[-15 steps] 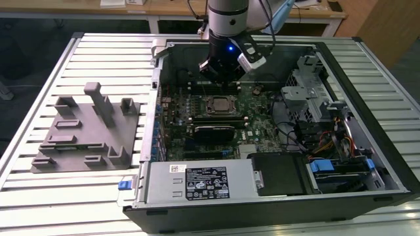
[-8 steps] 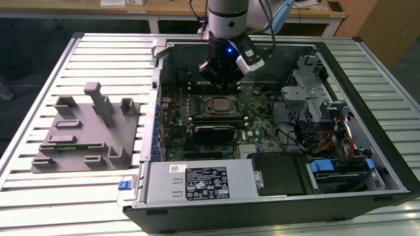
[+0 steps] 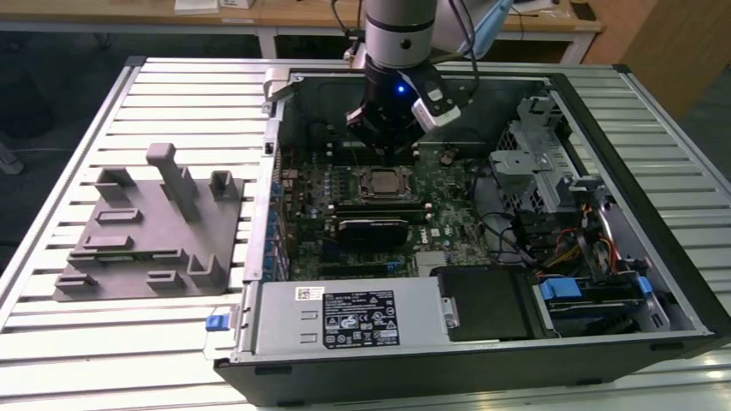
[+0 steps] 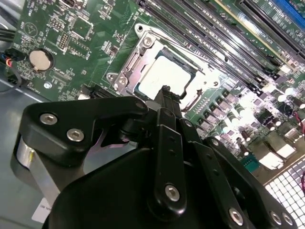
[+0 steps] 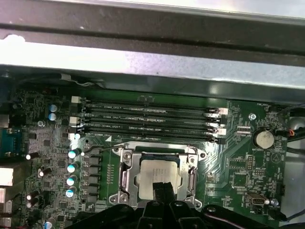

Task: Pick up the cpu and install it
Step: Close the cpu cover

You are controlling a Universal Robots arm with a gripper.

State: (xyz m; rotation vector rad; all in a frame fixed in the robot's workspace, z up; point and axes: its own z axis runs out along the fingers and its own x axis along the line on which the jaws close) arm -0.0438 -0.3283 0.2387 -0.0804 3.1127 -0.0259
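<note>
Silvery cpu (image 5: pixel 159 172) lies seated in its socket (image 5: pixel 125 179), the tool (image 5: pixel 162 186) clenched empty over it.

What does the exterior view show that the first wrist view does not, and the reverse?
Exterior view, not the first wrist view: the grey fixture and the power supply. First wrist view, not the exterior view: the coin battery and a row of capacitors. Both: the cpu in its socket, with the gripper close to it.
</note>
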